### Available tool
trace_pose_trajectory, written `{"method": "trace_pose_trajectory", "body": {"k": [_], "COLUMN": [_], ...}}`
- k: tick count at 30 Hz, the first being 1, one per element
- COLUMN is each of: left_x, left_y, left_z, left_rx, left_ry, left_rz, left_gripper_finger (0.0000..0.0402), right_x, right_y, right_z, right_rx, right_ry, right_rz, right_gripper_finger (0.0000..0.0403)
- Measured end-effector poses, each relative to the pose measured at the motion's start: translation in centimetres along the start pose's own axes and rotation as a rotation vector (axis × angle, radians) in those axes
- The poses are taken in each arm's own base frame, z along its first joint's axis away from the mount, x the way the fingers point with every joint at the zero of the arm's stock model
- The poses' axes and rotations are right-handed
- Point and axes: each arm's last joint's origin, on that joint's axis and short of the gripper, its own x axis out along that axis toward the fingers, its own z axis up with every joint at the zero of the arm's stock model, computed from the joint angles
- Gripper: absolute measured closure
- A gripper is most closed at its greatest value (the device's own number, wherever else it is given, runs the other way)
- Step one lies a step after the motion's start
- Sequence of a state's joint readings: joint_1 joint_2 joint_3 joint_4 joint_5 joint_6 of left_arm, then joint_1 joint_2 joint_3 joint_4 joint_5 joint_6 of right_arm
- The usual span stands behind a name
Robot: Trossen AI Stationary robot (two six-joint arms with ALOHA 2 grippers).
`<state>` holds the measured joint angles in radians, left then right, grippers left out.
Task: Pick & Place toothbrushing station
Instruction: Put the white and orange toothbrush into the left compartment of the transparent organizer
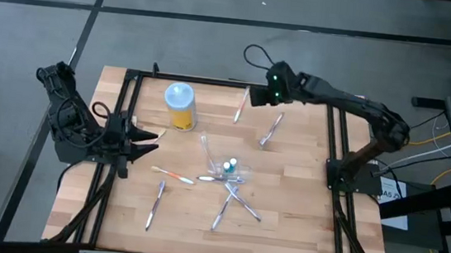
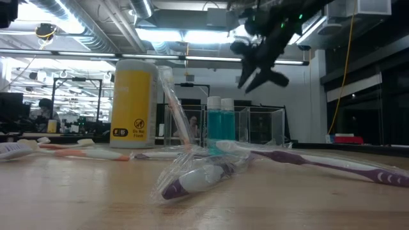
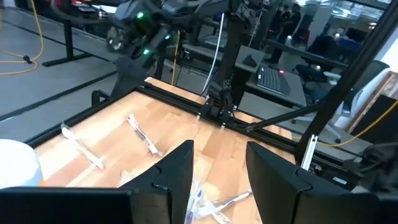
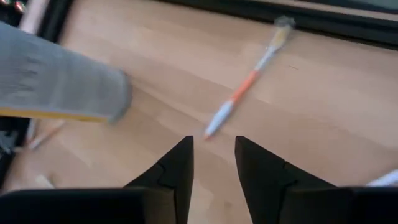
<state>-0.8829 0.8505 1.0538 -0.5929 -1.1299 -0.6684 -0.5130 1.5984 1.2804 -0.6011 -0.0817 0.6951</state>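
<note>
Orange-white toothbrush (image 4: 245, 86) on the bench (image 1: 302, 192): we judge it light, stiff, slippery; grasp mid-handle. Right gripper (image 4: 213, 155) hovers empty, parted; left gripper (image 3: 219, 165) waits released.

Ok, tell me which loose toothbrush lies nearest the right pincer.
The orange-banded toothbrush at the table's far edge, just below the right pincer. The wrist view shows it ahead of the open fingers; the other brushes lie farther toward the middle and near edge.
</note>
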Motion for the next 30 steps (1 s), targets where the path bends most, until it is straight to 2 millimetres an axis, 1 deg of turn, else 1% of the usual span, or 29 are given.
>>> {"method": "trace_pose_trajectory", "body": {"k": [2, 5, 7, 13, 17, 21, 24, 30], "left_x": [0.0, 0.0, -0.1, -0.1, 0.1, 0.4, 0.6, 0.8], "left_y": [0.0, 0.1, 0.2, 0.0, 0.2, 0.4, 0.6, 0.7], "left_z": [0.1, 0.3, 0.5, 1.1, 1.3, 1.5, 1.6, 1.6], "left_rx": [-0.008, -0.025, -0.039, -0.065, -0.077, -0.087, -0.097, -0.095], "left_ry": [-0.009, -0.035, -0.051, -0.116, -0.145, -0.158, -0.165, -0.171], "left_rz": [0.006, 0.026, 0.038, 0.085, 0.125, 0.156, 0.174, 0.19], "left_gripper_finger": [0.0258, 0.0258, 0.0258, 0.0258, 0.0258, 0.0258, 0.0258, 0.0258], "right_x": [1.0, 2.5, 3.5, 6.7, 8.5, 9.9, 10.9, 12.6], "right_y": [-1.0, -1.6, -2.2, -4.1, -5.2, -6.2, -6.7, -6.8], "right_z": [1.0, 2.3, 3.3, 7.3, 9.9, 11.9, 12.7, 13.3], "right_rx": [-0.054, -0.137, -0.137, -0.152, -0.122, -0.065, -0.024, 0.009], "right_ry": [0.042, 0.078, 0.104, 0.154, 0.2, 0.229, 0.26, 0.324], "right_rz": [0.018, 0.029, 0.005, -0.06, -0.103, -0.094, -0.089, -0.072], "right_gripper_finger": [0.0284, 0.0282, 0.0282, 0.0282, 0.0282, 0.0282, 0.0282, 0.0282]}}
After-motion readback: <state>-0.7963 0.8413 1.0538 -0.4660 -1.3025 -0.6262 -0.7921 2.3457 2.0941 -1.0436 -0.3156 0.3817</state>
